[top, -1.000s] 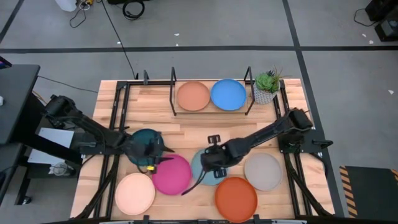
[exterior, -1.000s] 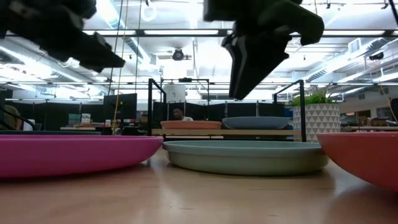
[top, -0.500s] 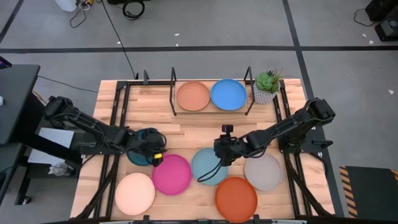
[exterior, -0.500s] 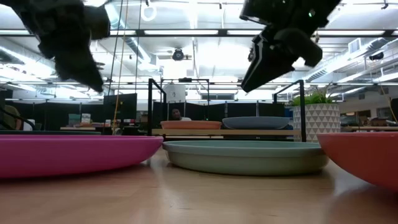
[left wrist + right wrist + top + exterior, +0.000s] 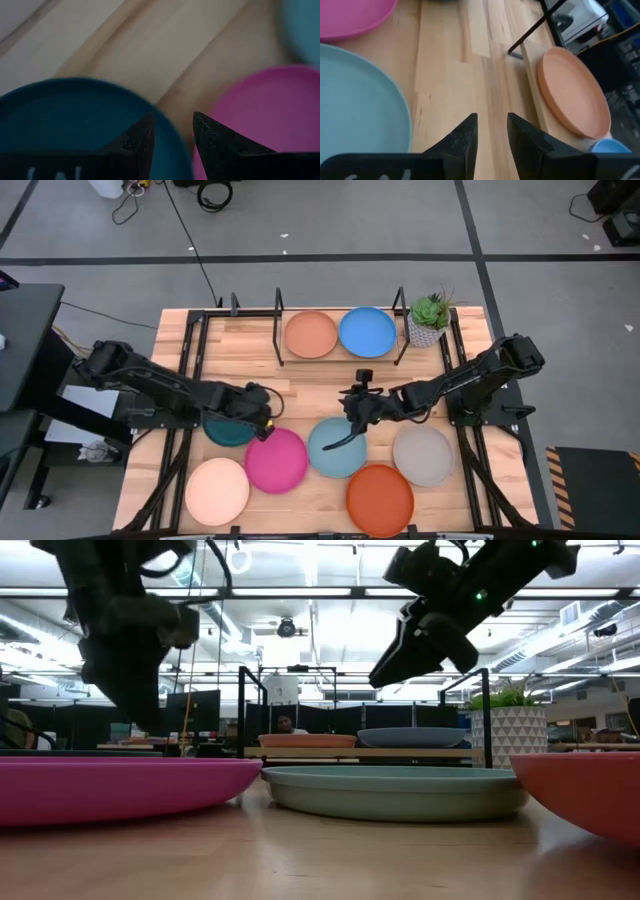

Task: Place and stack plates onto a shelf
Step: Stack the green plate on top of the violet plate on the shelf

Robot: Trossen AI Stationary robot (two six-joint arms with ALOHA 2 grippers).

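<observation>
- Your left claw (image 5: 262, 423) hangs over the right edge of the dark teal plate (image 5: 228, 430), fingers (image 5: 142, 142) slightly parted, gripping nothing.
- Your right claw (image 5: 490, 131) hovers above bare table (image 5: 300, 385) beside the light teal plate (image 5: 337, 448), also released with a narrow gap.
- These plates look light, stiff and slick; I'd pinch the raised rim, since the flat centre offers no purchase.
- The shelf (image 5: 278, 338) holds the tan-brown plate (image 5: 311, 335) and the blue plate (image 5: 367, 332) side by side.
- Magenta, cream, orange and grey plates lie on the table.
</observation>
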